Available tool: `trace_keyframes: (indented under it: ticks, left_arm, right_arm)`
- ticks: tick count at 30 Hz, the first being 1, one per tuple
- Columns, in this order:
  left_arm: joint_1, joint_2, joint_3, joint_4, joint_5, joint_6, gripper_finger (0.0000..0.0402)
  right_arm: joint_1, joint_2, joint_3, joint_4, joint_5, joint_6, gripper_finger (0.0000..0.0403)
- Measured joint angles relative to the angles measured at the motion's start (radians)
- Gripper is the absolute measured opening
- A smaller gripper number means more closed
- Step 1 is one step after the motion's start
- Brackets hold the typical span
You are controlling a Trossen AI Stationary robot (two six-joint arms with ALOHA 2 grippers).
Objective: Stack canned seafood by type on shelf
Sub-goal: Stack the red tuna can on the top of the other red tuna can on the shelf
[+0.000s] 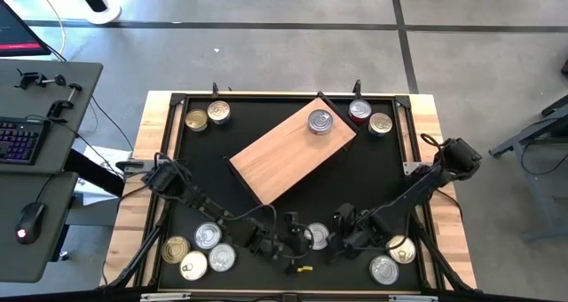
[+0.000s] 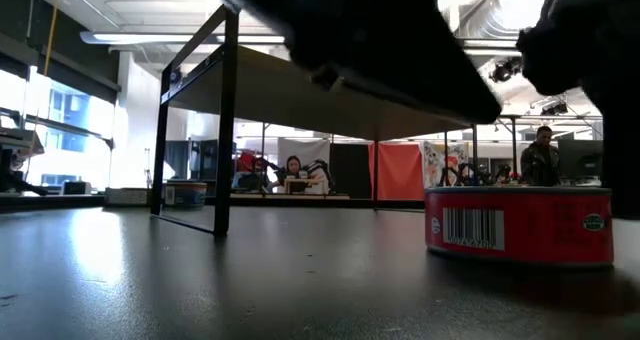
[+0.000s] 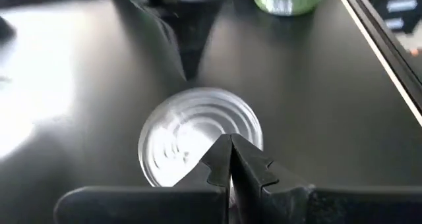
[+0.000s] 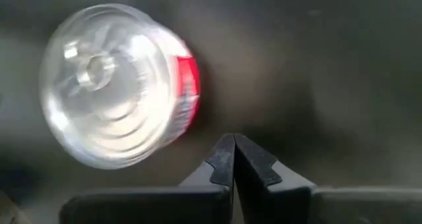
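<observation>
High view: the shelf (image 1: 293, 150) lies tilted at table centre, one silver tin (image 1: 320, 122) on its 1 o'clock end. Both arms meet at the table's 6 o'clock edge around a red-sided tin (image 1: 317, 236); the left gripper (image 1: 290, 240) is at its 9 o'clock, the right gripper (image 1: 344, 228) at its 3 o'clock.

Low view: the red-sided tin (image 2: 518, 225) stands upright on the tabletop (image 2: 250, 280).

Left wrist view: left gripper (image 3: 231, 159) fully closed, empty, overlapping the tin's (image 3: 198, 141) near rim.

Right wrist view: right gripper (image 4: 233, 159) fully closed, empty, just beside the tin (image 4: 115, 85), not touching.
</observation>
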Motion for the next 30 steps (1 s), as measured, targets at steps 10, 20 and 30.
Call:
trace_keyframes:
  ticks: [10, 20, 30]
  left_arm:
    - [-0.023, 0.051, -0.001, -0.051, 0.019, -0.047, 0.0]
    - [-0.054, 0.009, -0.001, -0.046, -0.01, -0.036, 0.0]
    - [-0.026, 0.015, -0.001, -0.057, -0.065, 0.021, 0.0]
  right_arm:
    - [-0.03, 0.006, -0.015, 0.071, 0.019, -0.001, 0.0]
    - [-0.049, 0.006, -0.015, 0.096, 0.014, -0.038, 0.0]
    - [-0.055, 0.006, -0.014, 0.094, 0.018, -0.037, 0.0]
